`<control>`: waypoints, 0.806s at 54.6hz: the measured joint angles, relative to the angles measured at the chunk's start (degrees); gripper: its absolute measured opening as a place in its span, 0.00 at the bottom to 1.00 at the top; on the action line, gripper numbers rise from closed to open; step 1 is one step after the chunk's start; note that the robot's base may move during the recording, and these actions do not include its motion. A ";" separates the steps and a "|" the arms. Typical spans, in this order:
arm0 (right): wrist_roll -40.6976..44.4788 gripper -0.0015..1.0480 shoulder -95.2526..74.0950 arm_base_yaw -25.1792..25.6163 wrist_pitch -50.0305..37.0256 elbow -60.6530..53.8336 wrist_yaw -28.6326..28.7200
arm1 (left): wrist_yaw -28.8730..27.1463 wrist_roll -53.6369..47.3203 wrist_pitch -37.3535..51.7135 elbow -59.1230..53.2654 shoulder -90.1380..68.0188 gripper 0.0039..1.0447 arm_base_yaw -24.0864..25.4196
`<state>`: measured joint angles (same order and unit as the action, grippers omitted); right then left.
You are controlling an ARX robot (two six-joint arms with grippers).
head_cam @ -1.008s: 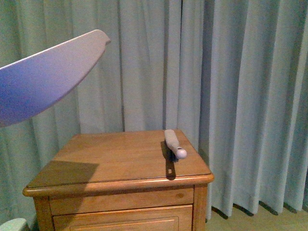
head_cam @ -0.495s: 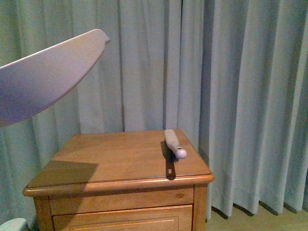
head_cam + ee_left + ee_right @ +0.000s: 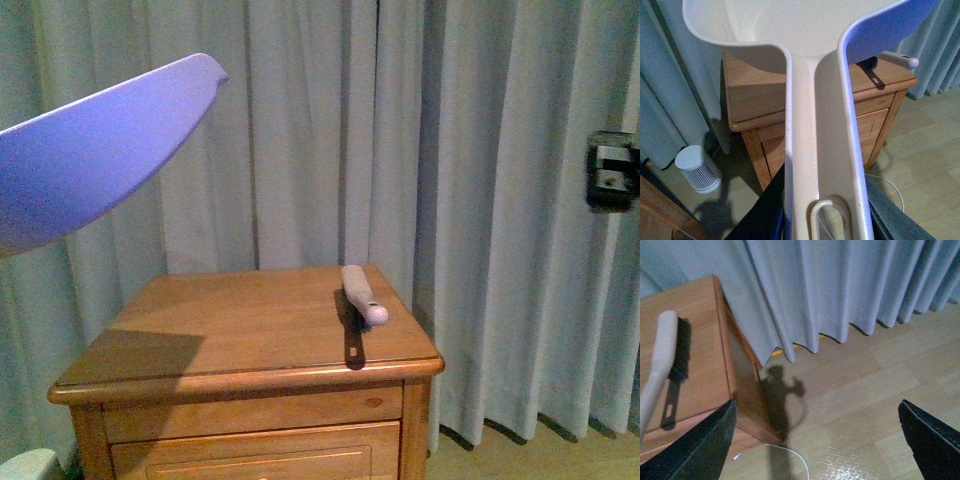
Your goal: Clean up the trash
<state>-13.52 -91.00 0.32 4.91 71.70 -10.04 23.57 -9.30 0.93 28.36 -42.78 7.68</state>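
Clamps the dustpan [image 3: 815, 125] by its handle in the left gripper [image 3: 827, 202] — raised over the wooden nightstand [image 3: 230, 320]. Holds the right gripper [image 3: 816, 410] with fingers wide apart — beside the nightstand, brush [image 3: 358, 292] on top.

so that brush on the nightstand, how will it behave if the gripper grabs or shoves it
The brush looks like rigid plastic, so it should probably lift stiff and light. It seems to rest on its dark bristles, so a push may drag or tip it rather than roll it. Its smooth handle might slip.
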 joint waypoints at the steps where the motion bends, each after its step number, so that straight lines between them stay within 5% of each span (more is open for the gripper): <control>1: 0.00 0.93 -1.62 -0.52 1.14 2.29 0.22 | 0.00 0.00 0.00 0.00 0.00 0.25 0.00; 18: -4.87 0.93 -28.55 -10.12 21.53 38.53 4.98 | 0.00 0.00 0.00 0.00 0.00 0.25 0.00; 44: -10.40 0.93 -46.71 -15.02 30.82 57.51 5.42 | 0.00 0.00 0.00 0.00 0.00 0.25 0.00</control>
<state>-23.92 -137.71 -14.70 35.73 129.21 -4.62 23.57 -9.30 0.93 28.36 -42.78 7.68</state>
